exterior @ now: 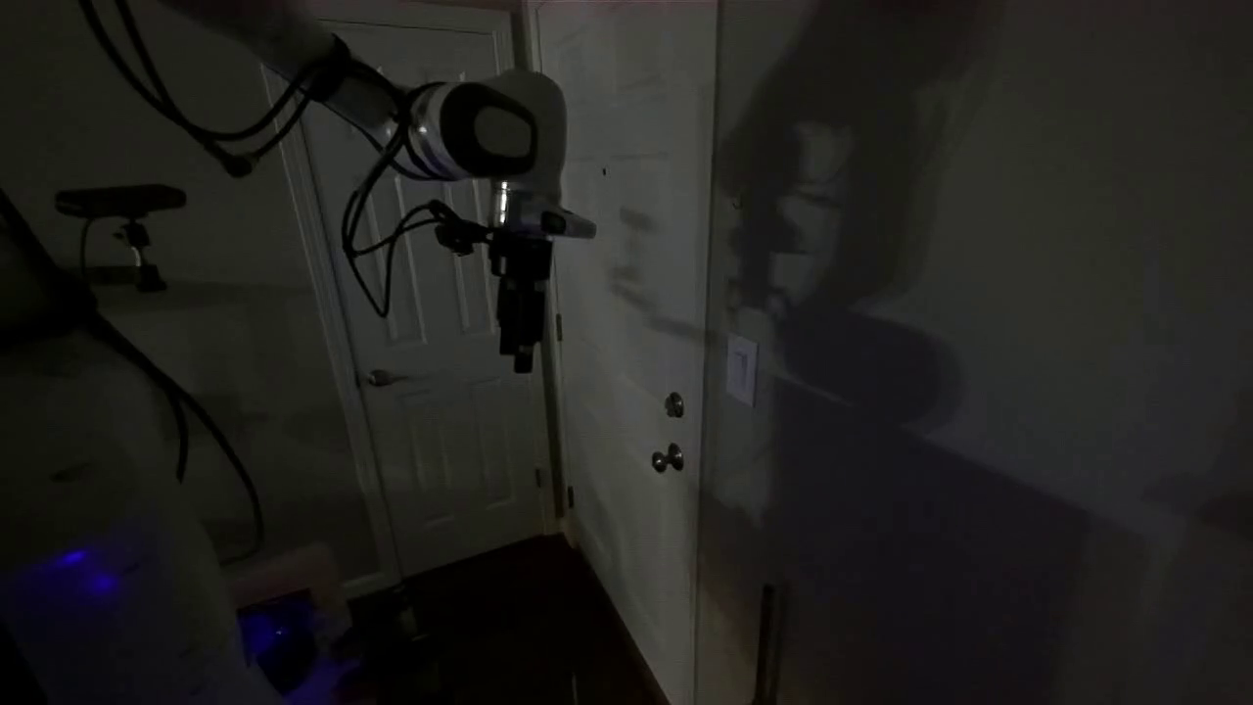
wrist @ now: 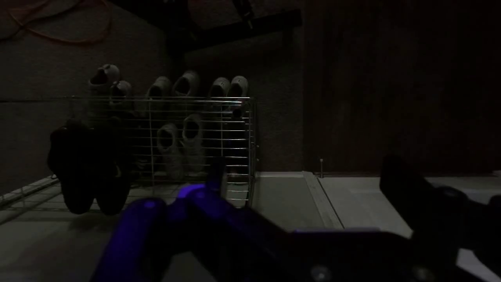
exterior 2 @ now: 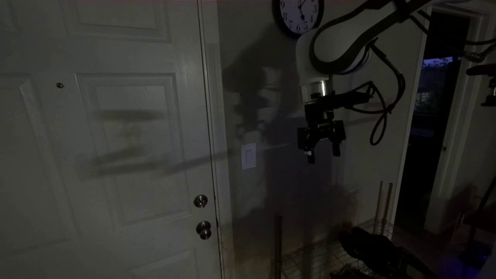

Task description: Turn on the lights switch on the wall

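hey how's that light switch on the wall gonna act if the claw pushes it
The light switch probably won't shift or tip, since it sits flat against the wall. Its broad, rectangular paddle would likely rock inward when pushed. No texture shows, so it might be slippery.

The clock (exterior 2: 298, 17) in an exterior view was actually pretty legible considering how dim it was: it read 3, 4, 5, 6, 7, 8, 9, plain and dark on a light background, starting on its right side, going around the bottom and back up the left. The frame chopped the clock off a bit above the 3 and 9, so its top was out of shot.
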